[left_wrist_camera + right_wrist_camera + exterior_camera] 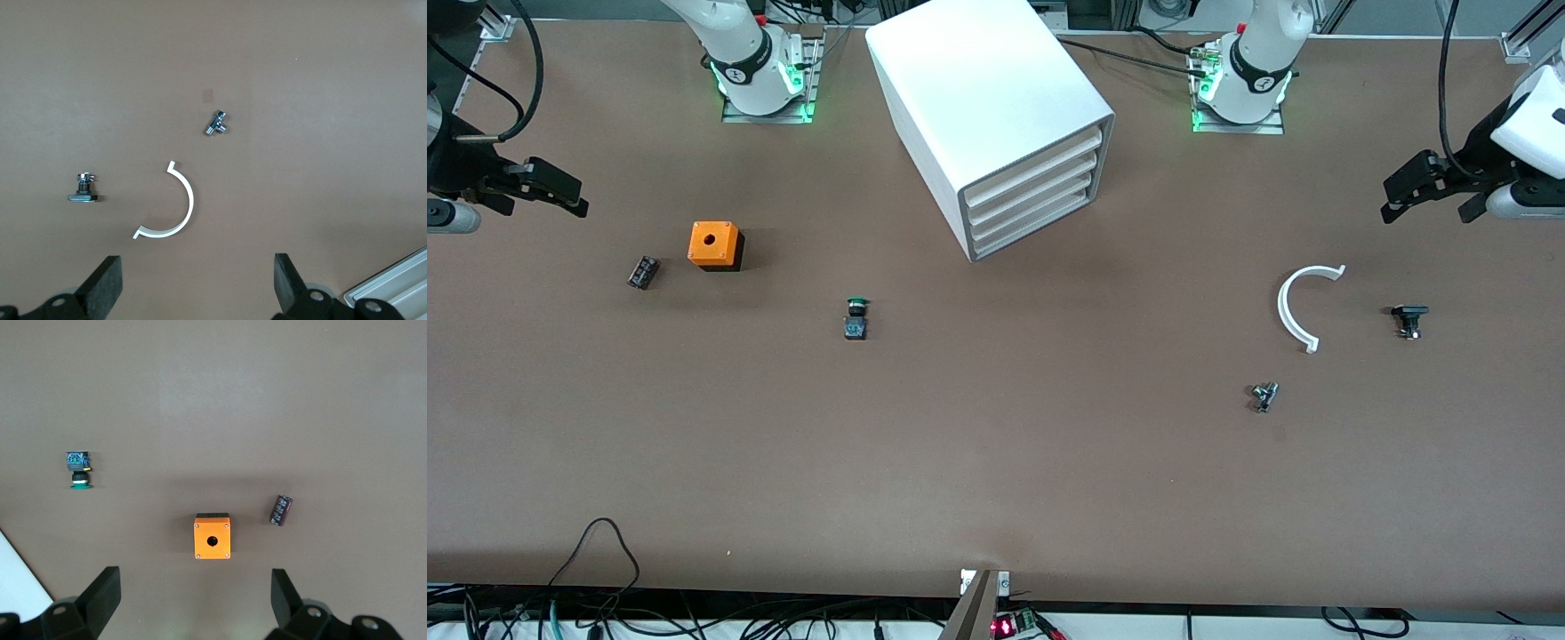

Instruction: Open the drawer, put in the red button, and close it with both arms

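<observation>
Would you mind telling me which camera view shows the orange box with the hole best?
The right wrist view: the orange box sits close below the camera, its round hole and corner screws plain. The front view shows it smaller, toward the right arm's end. The left wrist view does not show it.

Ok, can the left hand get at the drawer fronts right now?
Probably yes: the left hand is open, the drawers face partly toward its end of the table, and nothing lies between them.
</observation>
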